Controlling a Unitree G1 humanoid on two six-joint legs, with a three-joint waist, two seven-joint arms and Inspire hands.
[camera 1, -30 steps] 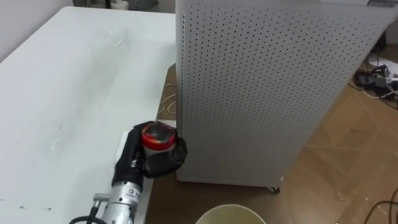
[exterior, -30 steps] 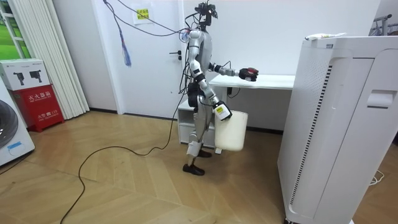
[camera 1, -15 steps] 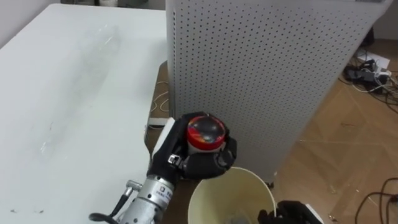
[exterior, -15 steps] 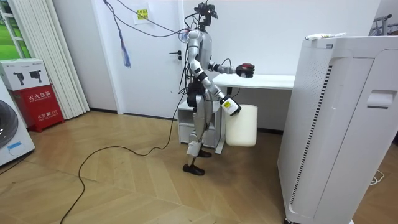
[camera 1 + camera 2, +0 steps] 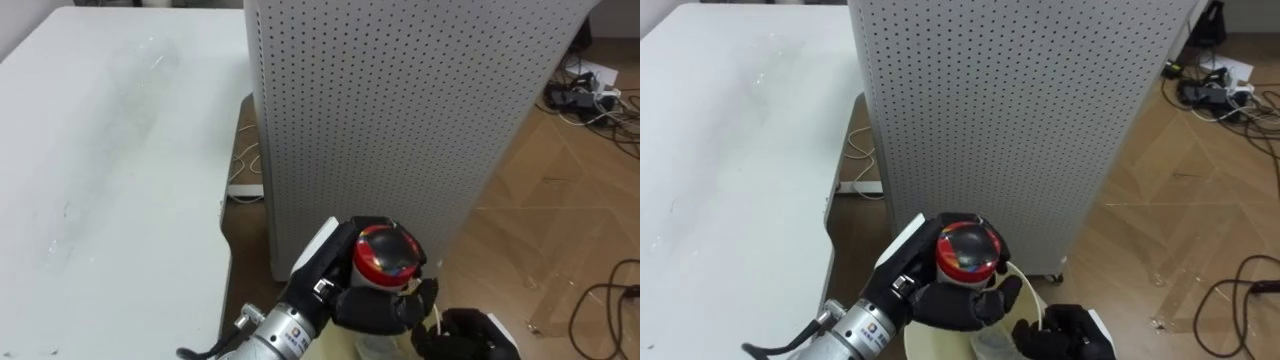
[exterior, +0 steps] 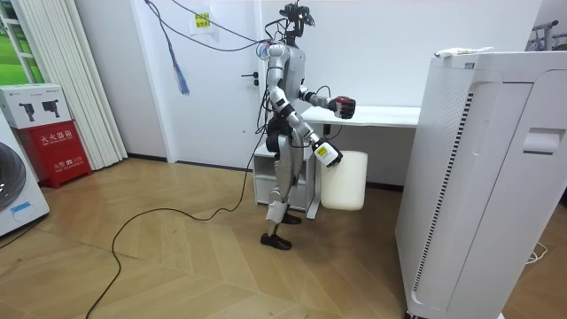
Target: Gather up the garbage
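Observation:
My left hand (image 5: 365, 300) is shut on a round, red-topped piece of garbage (image 5: 388, 252), held off the white table's (image 5: 110, 170) edge and over the cream bin (image 5: 1028, 290). Only part of the bin's rim shows under the hand. My right hand (image 5: 1058, 335) grips that rim at the bottom of the view. In the room view I stand beside the table, with the red-topped garbage (image 6: 344, 107) held out at table height in my left hand. The bin (image 6: 344, 179) hangs below it from my right hand (image 6: 324, 152).
A tall white perforated cabinet (image 5: 400, 120) stands close on the right of the table. A faint glare shows on the table's far part. Cables (image 5: 590, 90) lie on the wood floor at the far right.
My left hand has carried the red-topped garbage right, off the table's edge and over the bin. The right hand has raised the bin under it. The view has shifted too.

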